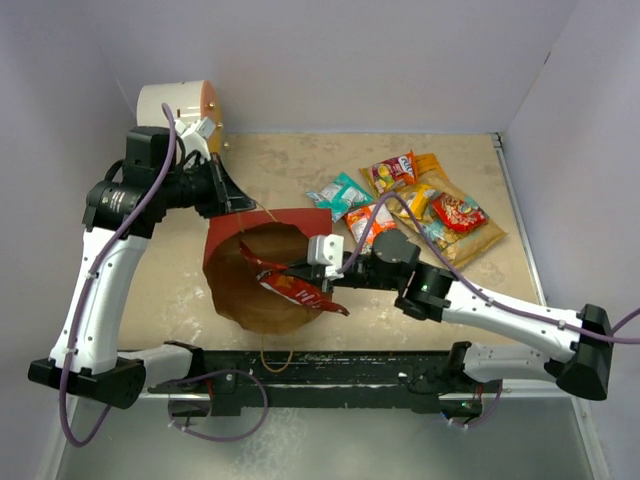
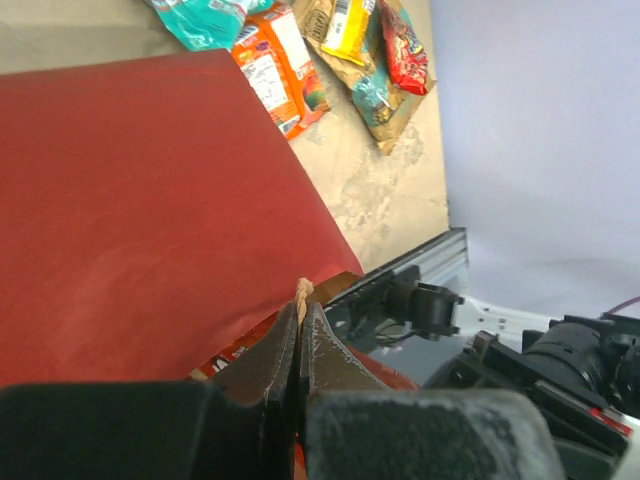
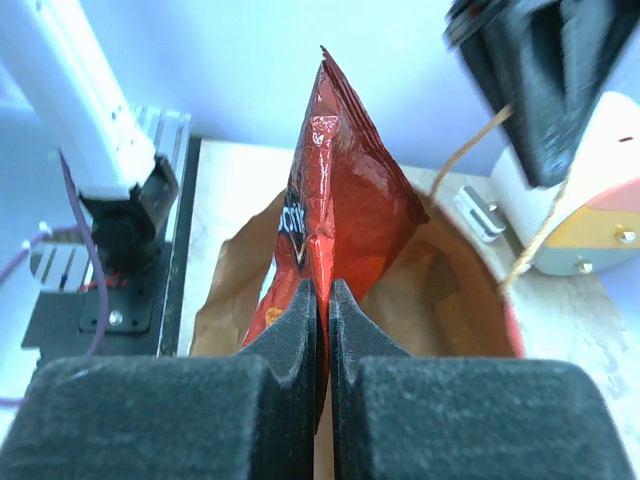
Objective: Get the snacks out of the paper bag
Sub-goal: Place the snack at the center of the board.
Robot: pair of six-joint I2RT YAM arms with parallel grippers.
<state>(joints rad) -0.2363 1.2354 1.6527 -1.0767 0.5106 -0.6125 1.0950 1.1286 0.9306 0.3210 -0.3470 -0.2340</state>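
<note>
The red paper bag [image 1: 300, 222] stands open on the table, its brown inside [image 3: 450, 290] facing up. My left gripper [image 1: 243, 203] is shut on its tan string handle [image 2: 303, 292] at the bag's far rim, beside the red outside [image 2: 140, 200]. My right gripper [image 1: 318, 275] is shut on the dark red Doritos bag [image 1: 290, 285], held in the bag's mouth; the same packet stands up between the jaws in the right wrist view [image 3: 345, 200]. Other snacks lie on the table at right: a teal pack [image 1: 340, 193], an orange flat packet [image 1: 368, 222], a red-yellow pack [image 1: 392, 170], a tan-gold bag [image 1: 470, 238].
A white cylinder with an orange face [image 1: 180, 103] stands at the back left behind the left arm. A second string handle [image 1: 277, 358] hangs by the black front rail [image 1: 330, 372]. Walls close in both sides.
</note>
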